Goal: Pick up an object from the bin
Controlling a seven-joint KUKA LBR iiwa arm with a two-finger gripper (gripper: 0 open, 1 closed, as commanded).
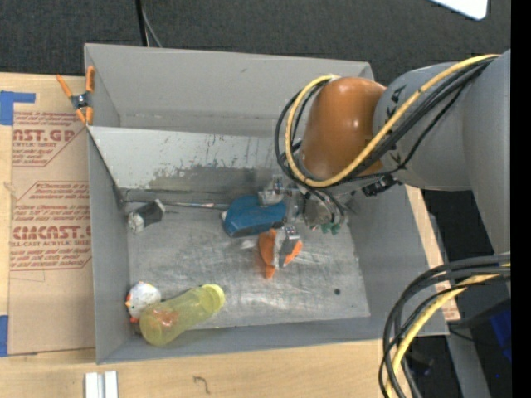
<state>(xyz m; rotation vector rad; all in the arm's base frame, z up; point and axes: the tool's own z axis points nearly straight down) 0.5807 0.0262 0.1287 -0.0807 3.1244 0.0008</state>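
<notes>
1. Reaching in from the right of the frame, the arm [465, 123] carries its orange wrist cover [340, 127] over the middle right of the grey metal bin [207, 81].
2. The gripper [288, 243] sits low over the bin floor, just right of centre, against a small orange carrot-shaped piece [266, 254].
3. Whether the gripper is spread, pressed together or pinching the orange piece cannot be told, because the wrist hardware hides the tips.
4. A blue rounded object [251, 215] lies just above and left of the orange piece, very near it and possibly touching.
5. Well apart from the gripper, at the lower left of the bin, lies a yellow translucent bottle [182, 312] with a small white-and-red thing [141, 295] at its left end.
6. A small dark cylinder [148, 215] lies at the left, near the foot of the back wall.
7. Step in hand, as a judgement: the grasp itself, with the tool set down at the orange piece and no lift yet evident, since the piece appears to rest on the floor.
8. Next move, as a judgement: a firm closure on the orange piece alone, then a straight rise clear of the bin walls.
9. Risk, as a judgement: the blue object is near enough to be nudged or caught, and a tapered piece may slip from a poor hold.
</notes>
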